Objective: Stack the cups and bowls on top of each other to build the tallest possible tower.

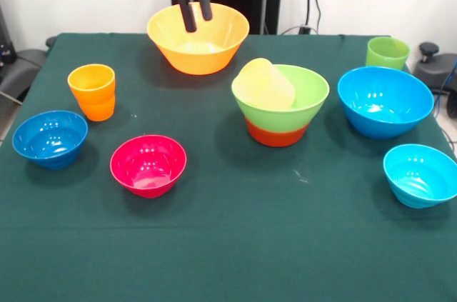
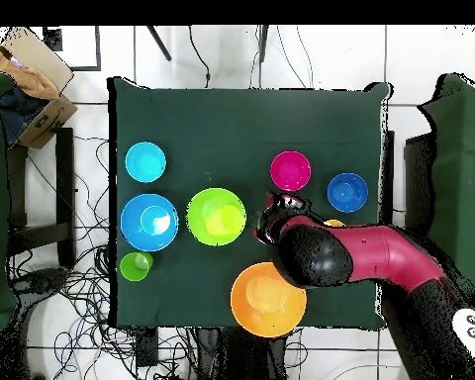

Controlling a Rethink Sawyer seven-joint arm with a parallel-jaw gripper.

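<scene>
We see the gripper (image 1: 196,11), its two black fingers parted and empty, above the green cloth-covered table between the light green and pink bowls.

The arm (image 2: 360,255) hides most of the orange cup (image 2: 332,224) from overhead.

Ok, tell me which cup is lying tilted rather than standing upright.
The pale yellow cup: it leans on its side inside the light green bowl. The orange cup and the light green cup stand upright on the table.
</scene>
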